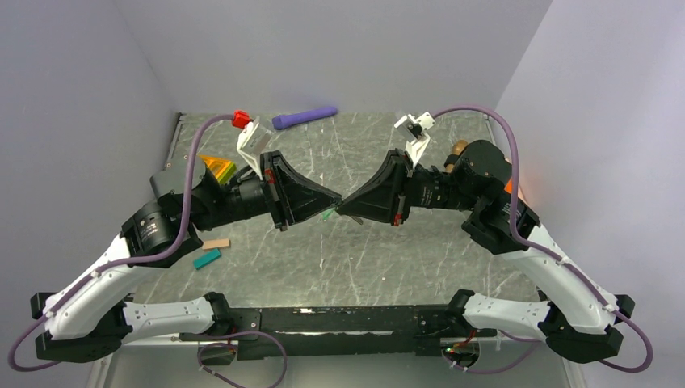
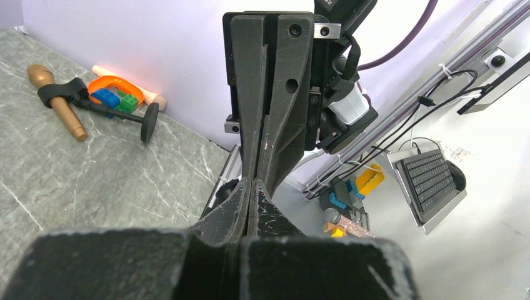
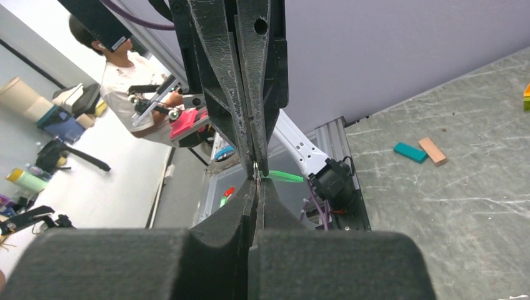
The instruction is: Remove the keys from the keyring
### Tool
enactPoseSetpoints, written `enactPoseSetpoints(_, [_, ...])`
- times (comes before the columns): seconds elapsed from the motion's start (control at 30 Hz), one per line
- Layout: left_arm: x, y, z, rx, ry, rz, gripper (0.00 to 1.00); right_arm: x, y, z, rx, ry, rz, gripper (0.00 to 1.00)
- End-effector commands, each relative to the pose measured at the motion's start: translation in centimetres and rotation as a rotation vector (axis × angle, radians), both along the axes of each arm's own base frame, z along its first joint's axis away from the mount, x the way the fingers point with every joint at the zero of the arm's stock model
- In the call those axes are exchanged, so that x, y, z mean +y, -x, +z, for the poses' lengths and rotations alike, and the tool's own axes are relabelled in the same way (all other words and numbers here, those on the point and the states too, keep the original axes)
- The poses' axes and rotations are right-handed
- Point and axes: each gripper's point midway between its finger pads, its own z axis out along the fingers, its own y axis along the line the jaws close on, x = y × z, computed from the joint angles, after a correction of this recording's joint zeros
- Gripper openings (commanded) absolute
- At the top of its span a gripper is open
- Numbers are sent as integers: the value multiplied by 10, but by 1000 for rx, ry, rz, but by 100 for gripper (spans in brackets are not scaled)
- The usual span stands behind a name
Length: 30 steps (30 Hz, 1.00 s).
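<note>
My left gripper [image 1: 334, 201] and right gripper [image 1: 346, 208] meet tip to tip above the middle of the table, both shut. In the right wrist view, a thin metal keyring [image 3: 257, 169] is pinched where the right gripper [image 3: 256, 182] meets the left gripper's fingers [image 3: 240, 94] coming down from above. The small bright-green key [image 3: 284, 177] sticks out sideways from that point and also shows in the top view [image 1: 327, 215]. In the left wrist view, the left gripper [image 2: 251, 182] is closed against the right gripper's fingers [image 2: 281, 106]; ring and key are hidden there.
A teal block [image 1: 207, 259] and a tan block [image 1: 216, 243] lie near the left arm. A purple stick [image 1: 304, 118] lies at the back, with orange and yellow pieces [image 1: 216, 167] back left. A gold microphone [image 2: 59, 106] and an orange ring with blocks [image 2: 115, 94] lie by the right wall.
</note>
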Motion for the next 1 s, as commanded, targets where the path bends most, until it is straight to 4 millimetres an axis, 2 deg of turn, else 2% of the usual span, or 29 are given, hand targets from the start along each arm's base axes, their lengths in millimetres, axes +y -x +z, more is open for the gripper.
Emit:
enactPoseSetpoints(0.0, [5,6,14,-15,62,-12,0,-5,3,20,-54,-60,-6,0])
enactPoseSetpoints(0.23, [15,-4,12,51,181,77,0,-9,2,23,-57,-87,-35,0])
enactPoseSetpoints(0.27, [13,-5,7,68,189,85,0,-9,1,23,-55,-90,-42,0])
enactPoseSetpoints(0.53, [18,-15,16,77,263,202,0,-16,-20,42,-64,-165,-186,0])
enactPoseSetpoints(0.87, [6,-16,19,101,292,256,0,-12,-27,59,-62,-227,-201,0])
enactPoseSetpoints(0.97, [8,-16,17,111,296,288,0,-14,-29,62,-67,-234,-216,0])
